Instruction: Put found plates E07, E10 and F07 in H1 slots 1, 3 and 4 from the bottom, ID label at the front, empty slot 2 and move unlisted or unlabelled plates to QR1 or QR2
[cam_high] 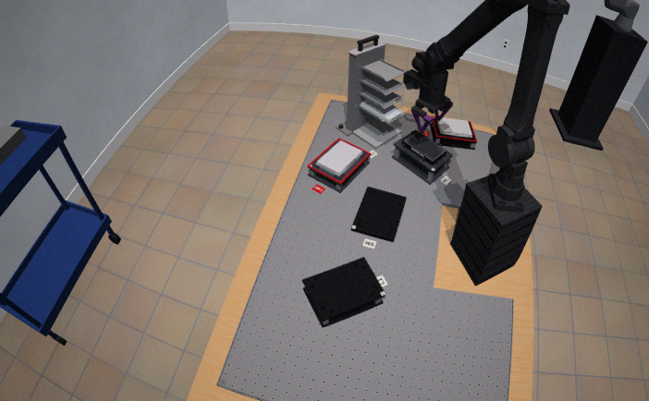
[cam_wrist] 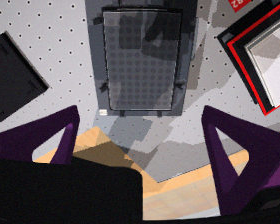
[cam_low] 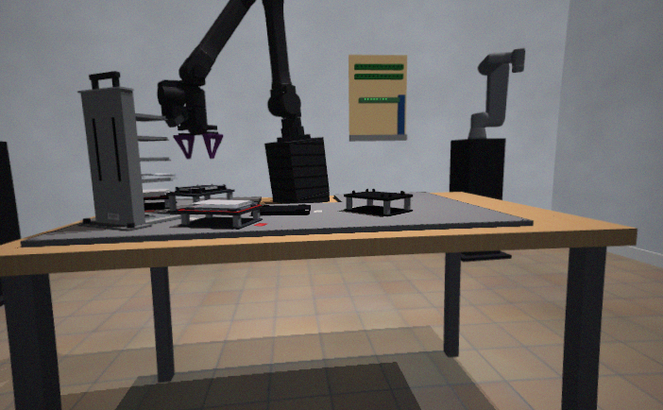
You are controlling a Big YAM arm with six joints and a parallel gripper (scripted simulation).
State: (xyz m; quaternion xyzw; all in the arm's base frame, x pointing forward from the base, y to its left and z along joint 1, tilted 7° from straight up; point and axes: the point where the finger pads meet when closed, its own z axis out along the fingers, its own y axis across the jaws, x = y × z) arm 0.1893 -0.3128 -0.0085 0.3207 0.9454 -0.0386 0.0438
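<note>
The grey plate hotel (cam_high: 361, 91) (cam_low: 112, 158) stands at the back of the deck with its shelves facing right. A pale plate (cam_high: 385, 113) lies on one of its lower shelves; I cannot read any labels. A dark plate (cam_high: 422, 147) (cam_low: 197, 189) (cam_wrist: 140, 56) lies flat on a raised black nest (cam_high: 434, 172) next to the hotel. My gripper (cam_high: 429, 122) (cam_low: 197, 145) (cam_wrist: 140, 112) is open and empty, pointing down well above this dark plate. Two red-rimmed nests each hold a white plate: one in front of the hotel (cam_high: 339, 158) (cam_low: 220, 204) and one behind the dark plate (cam_high: 454, 129) (cam_wrist: 277, 56).
A flat black nest (cam_high: 379, 212) (cam_wrist: 14, 76) lies mid-deck and a raised black nest (cam_high: 343, 290) (cam_low: 378, 198) stands nearer the front. The arm's black base (cam_high: 496, 229) stands at the right of the deck. A blue cart (cam_high: 18, 213) stands on the floor at the left.
</note>
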